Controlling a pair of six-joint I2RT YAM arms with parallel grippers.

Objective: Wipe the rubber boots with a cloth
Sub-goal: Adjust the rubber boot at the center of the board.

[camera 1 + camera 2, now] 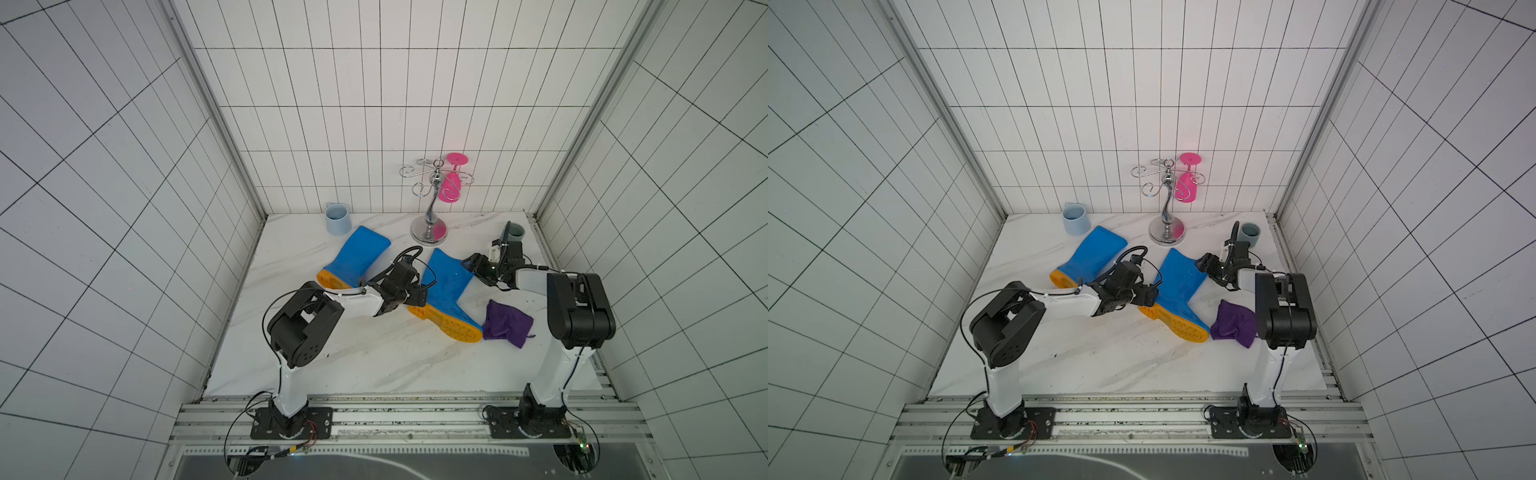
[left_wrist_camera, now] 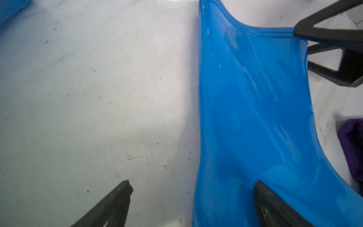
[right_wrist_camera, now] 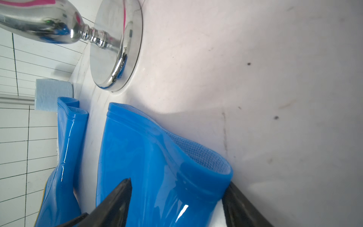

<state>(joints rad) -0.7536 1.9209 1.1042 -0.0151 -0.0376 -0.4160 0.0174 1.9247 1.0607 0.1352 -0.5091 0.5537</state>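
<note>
Two glossy blue rubber boots with orange-yellow soles lie on their sides on the marble table: one boot point(image 1: 359, 257) at the back left, the other boot point(image 1: 451, 286) point(image 1: 1179, 286) in the middle. The purple cloth point(image 1: 507, 324) point(image 1: 1235, 322) lies crumpled beside the middle boot's sole, held by nothing. My left gripper point(image 2: 192, 184) point(image 1: 420, 293) is open at that boot's heel side, one finger over the blue rubber point(image 2: 255, 108), the other over bare table. My right gripper point(image 3: 176, 186) point(image 1: 473, 266) is shut on the top rim corner of the same boot's shaft point(image 3: 157, 157).
A light blue mug point(image 1: 336, 218) stands at the back left. At the back middle a chrome hanger stand point(image 1: 429, 232) point(image 3: 115, 45) carries a pink glass point(image 1: 451, 187). In the back right corner, behind my right wrist, sits a grey cup point(image 1: 516, 232). Tiled walls enclose three sides.
</note>
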